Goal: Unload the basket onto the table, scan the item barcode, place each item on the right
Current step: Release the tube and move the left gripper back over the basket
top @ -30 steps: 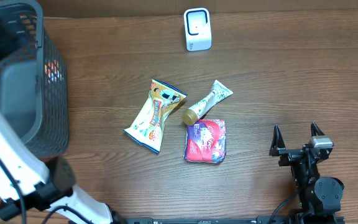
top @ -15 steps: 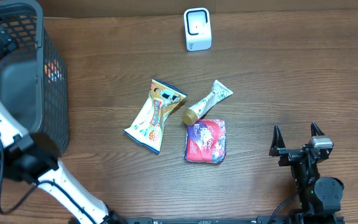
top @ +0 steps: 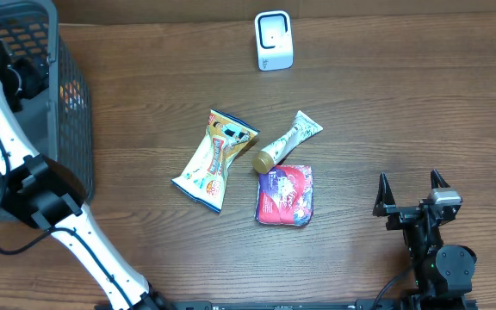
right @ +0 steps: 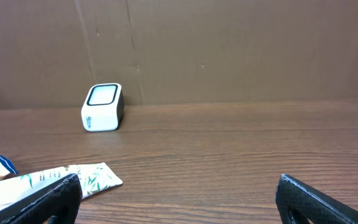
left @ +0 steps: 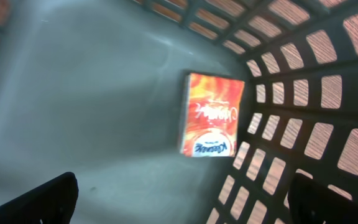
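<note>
Brown wood-grain counter (top: 403, 103), seen from above. White cube-shaped barcode scanner (top: 274, 40) stands at the far edge, centre. Mid-counter, three items lie close together: yellow crinkled snack bag (top: 213, 159), white tube w/ gold cap (top: 288, 140) and purple-red soft pouch (top: 285, 195), w/ the tube's cap just beside the pouch. Grey plastic mesh basket (top: 67, 146) at L. L tool (left: 185, 202) hangs inside it, fingers spread, holding nothing. Below it an orange-red flat box (left: 211, 115), possibly a carton, print blurred, lies by the basket wall. R tool (top: 410, 185) sits front R, spread wide, empty.
</note>
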Controlling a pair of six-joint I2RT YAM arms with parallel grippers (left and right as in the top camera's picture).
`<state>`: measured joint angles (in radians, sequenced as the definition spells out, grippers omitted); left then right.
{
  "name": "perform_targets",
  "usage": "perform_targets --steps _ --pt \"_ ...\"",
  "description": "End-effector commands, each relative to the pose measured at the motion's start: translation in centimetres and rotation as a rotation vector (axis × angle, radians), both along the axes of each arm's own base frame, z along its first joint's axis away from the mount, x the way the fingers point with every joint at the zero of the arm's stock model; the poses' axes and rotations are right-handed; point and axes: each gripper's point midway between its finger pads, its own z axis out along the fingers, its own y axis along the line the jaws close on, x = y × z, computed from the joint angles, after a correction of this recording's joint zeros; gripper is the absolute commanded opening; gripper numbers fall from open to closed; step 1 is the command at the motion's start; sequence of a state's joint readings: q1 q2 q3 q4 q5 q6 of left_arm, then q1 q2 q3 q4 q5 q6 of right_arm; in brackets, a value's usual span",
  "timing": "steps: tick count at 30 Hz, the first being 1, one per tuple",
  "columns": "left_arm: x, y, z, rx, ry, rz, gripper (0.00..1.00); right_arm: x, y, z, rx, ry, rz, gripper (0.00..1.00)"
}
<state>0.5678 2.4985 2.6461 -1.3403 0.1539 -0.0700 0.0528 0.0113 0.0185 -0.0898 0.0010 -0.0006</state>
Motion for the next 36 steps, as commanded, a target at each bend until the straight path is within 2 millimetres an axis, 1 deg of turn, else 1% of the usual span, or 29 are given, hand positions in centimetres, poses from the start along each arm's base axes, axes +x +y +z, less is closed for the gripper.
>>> perform_targets --steps 1,6,10,24,26,27,28,29,31,33,35,36 --pt "1.4 -1.3 -3.2 -0.025 0.025 -0.058 1.0 0.0 -0.2 -0.2 -0.004 -0.003 -0.008 1.0" --pt "2.4 -1.8 -5.4 -0.028 0.041 -0.075 1.0 0.0 -0.2 -0.2 -0.004 -0.003 -0.008 1.0" --pt "2.6 -2.0 -6.6 -0.038 0.053 -0.071 1.0 0.0 -0.2 -0.2 -0.004 -0.003 -0.008 1.0" --pt "2.2 -1.4 -7.0 -0.009 0.076 -0.09 1.0 0.0 -0.2 -0.2 -0.004 -0.003 -0.008 1.0" --pt "1.8 -1.7 -7.0 -0.023 0.092 -0.084 0.93 0.0 -0.2 -0.2 -0.004 -0.003 -0.008 1.0" --pt "1.5 -1.8 -6.7 -0.027 0.098 -0.081 0.88 0.0 -0.2 -0.2 -0.004 -0.003 -0.008 1.0" --pt "1.2 -1.8 -6.4 -0.029 0.104 -0.077 0.88 0.0 -0.2 -0.2 -0.004 -0.003 -0.008 1.0" --pt "1.0 -1.7 -5.8 -0.023 0.102 -0.068 0.91 0.0 -0.2 -0.2 -0.004 -0.003 -0.008 1.0" --pt "0.9 -1.5 -3.6 0.0 0.076 -0.049 1.0 0.0 -0.2 -0.2 -0.004 -0.003 -0.008 1.0" --pt "0.9 -1.1 -0.2 0.039 0.02 -0.033 1.0 0.0 -0.2 -0.2 -0.004 -0.003 -0.008 1.0" --pt "0.5 -0.2 4.5 0.128 -0.045 0.015 1.0 0.0 -0.2 -0.2 -0.004 -0.003 -0.008 1.0" --pt "0.4 0.4 7.1 0.187 -0.088 0.034 1.0 0.0 -0.2 -0.2 -0.004 -0.003 -0.008 1.0"
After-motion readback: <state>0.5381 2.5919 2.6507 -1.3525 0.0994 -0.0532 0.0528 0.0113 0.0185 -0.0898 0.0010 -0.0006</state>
